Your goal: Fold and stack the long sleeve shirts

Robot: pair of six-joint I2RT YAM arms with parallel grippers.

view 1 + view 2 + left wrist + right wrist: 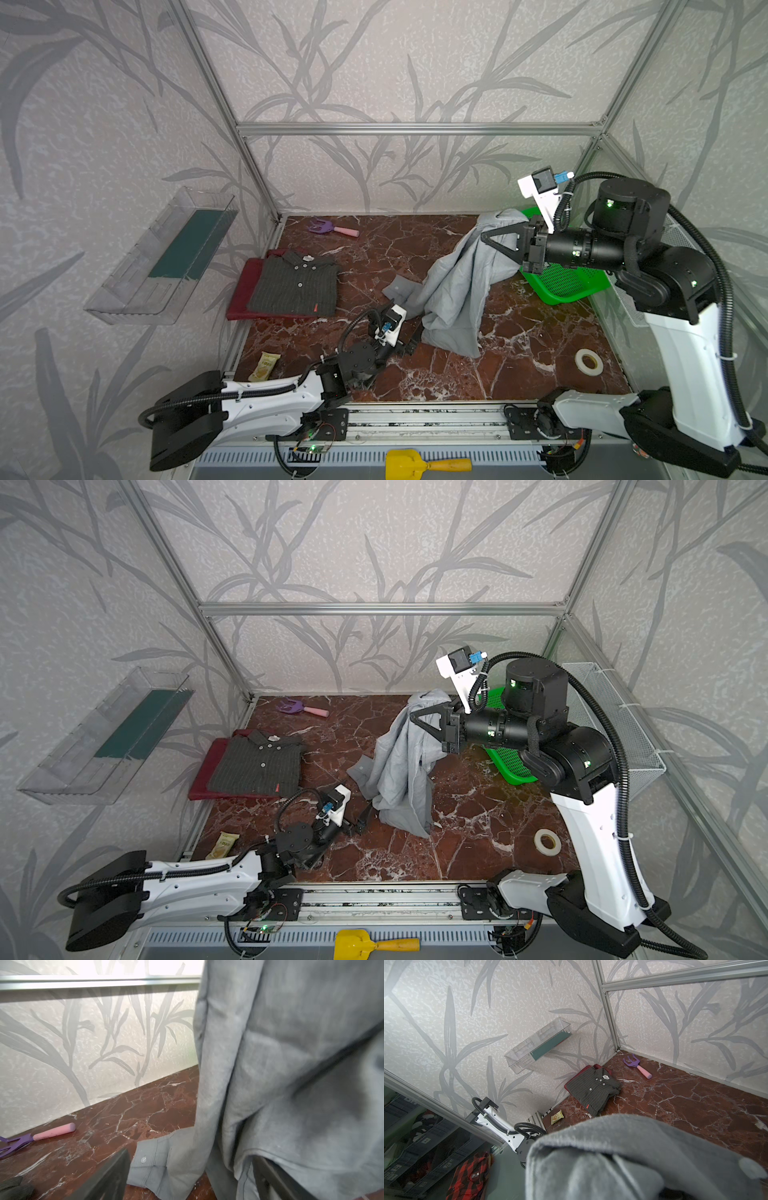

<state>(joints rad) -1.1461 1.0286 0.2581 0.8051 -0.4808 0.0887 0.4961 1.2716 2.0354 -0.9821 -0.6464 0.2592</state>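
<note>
Light grey shirt (453,282) hoisted to unfurl
Right pincer (488,237) grips it high, hem trailing on the tabletop (519,365) (likely to expose corners); left pincer (411,341) gapes wide beside that hem.

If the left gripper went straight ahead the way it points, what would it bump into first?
Probably the light grey shirt: the open left gripper points at its hanging cloth, which looks close ahead.
</note>
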